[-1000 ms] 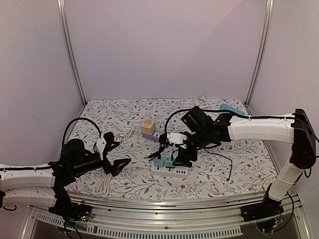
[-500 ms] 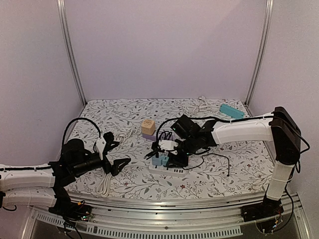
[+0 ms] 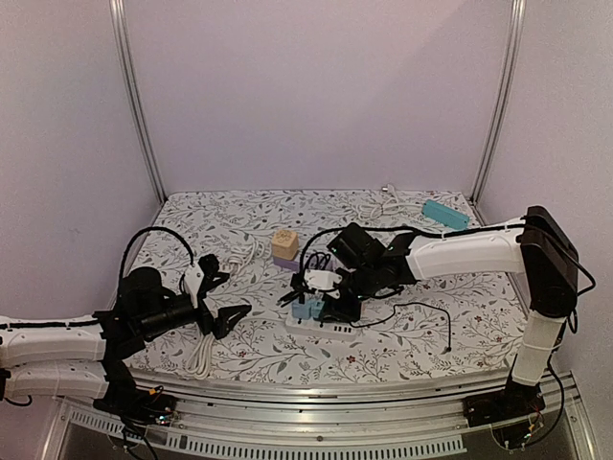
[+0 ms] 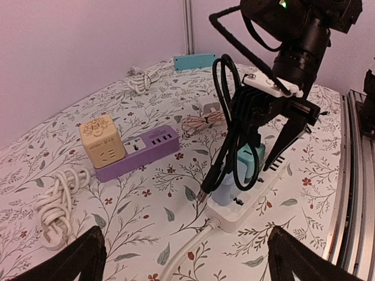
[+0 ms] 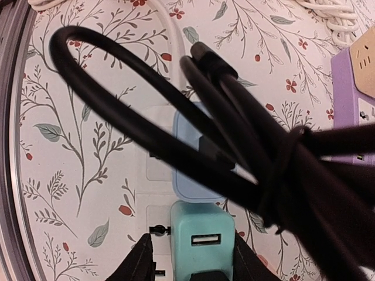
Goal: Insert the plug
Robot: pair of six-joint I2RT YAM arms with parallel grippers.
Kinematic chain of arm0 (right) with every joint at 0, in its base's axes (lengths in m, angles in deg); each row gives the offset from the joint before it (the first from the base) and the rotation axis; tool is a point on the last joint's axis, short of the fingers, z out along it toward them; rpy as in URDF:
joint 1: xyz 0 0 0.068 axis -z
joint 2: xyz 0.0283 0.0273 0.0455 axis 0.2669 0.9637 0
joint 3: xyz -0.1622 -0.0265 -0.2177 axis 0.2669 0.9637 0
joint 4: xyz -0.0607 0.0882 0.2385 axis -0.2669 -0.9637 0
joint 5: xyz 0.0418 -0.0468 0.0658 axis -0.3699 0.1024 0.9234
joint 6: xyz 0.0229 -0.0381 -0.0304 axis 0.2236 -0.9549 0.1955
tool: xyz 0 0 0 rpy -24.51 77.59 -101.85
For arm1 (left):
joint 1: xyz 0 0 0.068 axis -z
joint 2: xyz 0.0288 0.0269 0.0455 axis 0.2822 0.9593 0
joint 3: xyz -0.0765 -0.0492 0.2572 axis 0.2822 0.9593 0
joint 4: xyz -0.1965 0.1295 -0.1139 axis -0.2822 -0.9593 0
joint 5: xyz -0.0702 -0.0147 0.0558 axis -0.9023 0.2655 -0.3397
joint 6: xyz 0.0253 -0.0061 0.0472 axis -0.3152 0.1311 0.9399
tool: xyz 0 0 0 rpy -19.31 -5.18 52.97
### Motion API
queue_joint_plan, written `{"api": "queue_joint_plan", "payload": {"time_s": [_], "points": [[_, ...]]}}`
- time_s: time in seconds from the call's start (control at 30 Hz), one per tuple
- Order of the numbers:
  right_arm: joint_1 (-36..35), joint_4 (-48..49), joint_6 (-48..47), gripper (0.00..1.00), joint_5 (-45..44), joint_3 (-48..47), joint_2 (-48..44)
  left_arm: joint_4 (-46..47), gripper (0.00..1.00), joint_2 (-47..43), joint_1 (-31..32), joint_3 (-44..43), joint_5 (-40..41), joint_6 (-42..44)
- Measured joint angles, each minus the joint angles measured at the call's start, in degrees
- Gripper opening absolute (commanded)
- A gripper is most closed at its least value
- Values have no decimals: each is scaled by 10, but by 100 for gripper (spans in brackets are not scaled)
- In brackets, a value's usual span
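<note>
One teal plug (image 5: 202,240) is standing upright on the white strip (image 4: 231,212), just beside a pale blue plug (image 5: 196,152), and the right end effector (image 5: 192,257) is clenching its sides from above. It is looking at least partly seated, though the prongs are hidden, so a final press down is probably what is remaining. Both plugs are showing as smooth, rounded plastic blocks; the teal one is carrying a USB slot. Glossy black cable (image 5: 246,117) is looping under the wrist. Well apart, the left end effector (image 3: 225,318) is hanging released over the floral-cloth desk (image 3: 239,220).
</note>
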Motion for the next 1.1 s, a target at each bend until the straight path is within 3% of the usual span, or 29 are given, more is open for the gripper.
{"api": "queue_joint_plan", "payload": {"time_s": [0.1,0.53,0.77,0.97,1.1], "points": [[-4,9,0,0,-14,9,0,0,96,0,0,0,0,2],[-29,50,30,1,-82,39,7,0,96,1,-2,2,0,5],[-30,38,40,56,-78,33,5,0,96,4,-3,2,-1,6],[-32,9,53,75,-47,25,-5,0,96,4,-3,2,-3,6],[-33,10,61,80,-29,27,-41,0,96,3,-3,3,-5,6]]}}
